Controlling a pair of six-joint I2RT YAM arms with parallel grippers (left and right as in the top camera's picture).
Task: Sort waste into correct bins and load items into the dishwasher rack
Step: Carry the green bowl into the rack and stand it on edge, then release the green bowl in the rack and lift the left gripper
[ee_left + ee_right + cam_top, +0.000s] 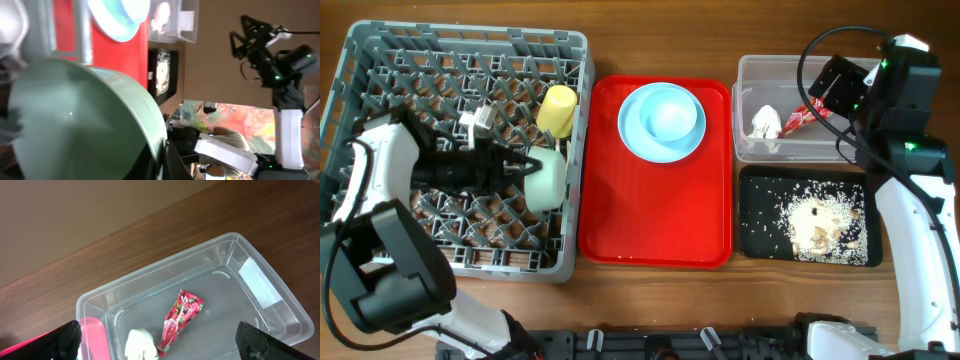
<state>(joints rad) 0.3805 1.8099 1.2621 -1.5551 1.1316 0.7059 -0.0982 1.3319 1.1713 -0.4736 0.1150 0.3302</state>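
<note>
Grey plastic pegs fill the dishwasher rack [360,60] at the left end of the worktop [650,300]. The left claw [523,165] reaches across it, its fingers pinched on the rim of the pale green bowl [548,178]. The bowl is tipped on its side against the rack's right wall. The yellow cup [559,108] sits just behind it in the rack, with white plastic cutlery [475,125] lying among the pegs nearby.

In the middle is the red serving tray [655,215], carrying the light blue plate [632,140] with the light blue bowl [670,115] on top.

Over on the right, the right claw [160,344] hangs above the clear tub [760,70], spread wide with nothing between its fingers. Inside the tub the red wrapper [180,317] lies beside the crumpled napkin [140,345]. In front of the tub, the black tray [755,235] holds a scatter of rice scraps [820,220].
</note>
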